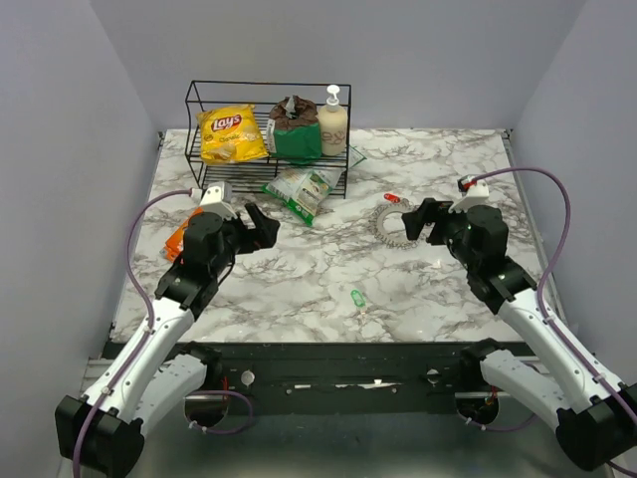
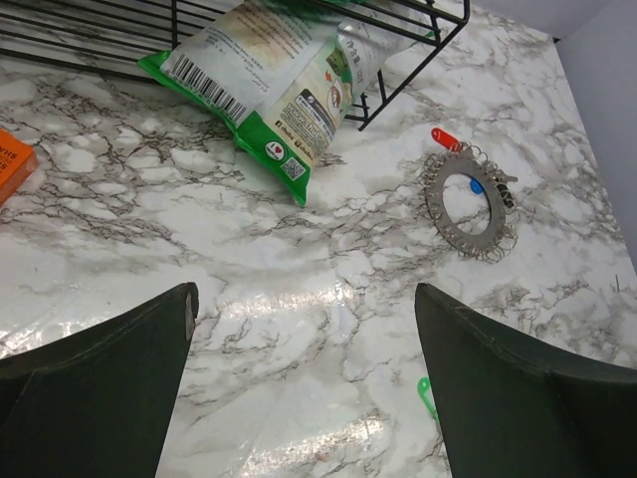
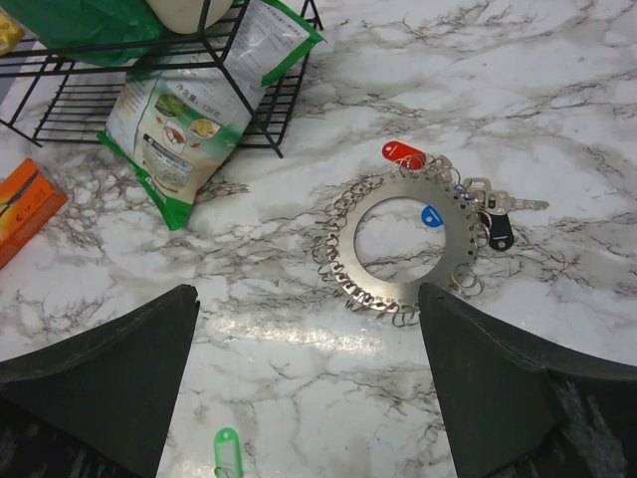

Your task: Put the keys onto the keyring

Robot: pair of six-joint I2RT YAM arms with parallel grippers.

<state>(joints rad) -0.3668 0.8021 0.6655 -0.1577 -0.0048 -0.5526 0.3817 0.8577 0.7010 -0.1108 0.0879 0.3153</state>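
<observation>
Left end effector (image 1: 261, 224) and right end effector (image 1: 418, 219), two in all, hover over the bench (image 1: 299, 289), each open and empty. One keyring (image 3: 340, 244), a flat metal ring, lies near the right one. Three coloured keys: red key (image 3: 403, 152) at its 12 o'clock, blue key (image 3: 431, 215) inside it, green key (image 3: 227, 448) apart at 7 o'clock.

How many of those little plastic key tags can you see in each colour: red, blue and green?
Red key tag: 1
Blue key tag: 1
Green key tag: 1
Total: 3
</observation>
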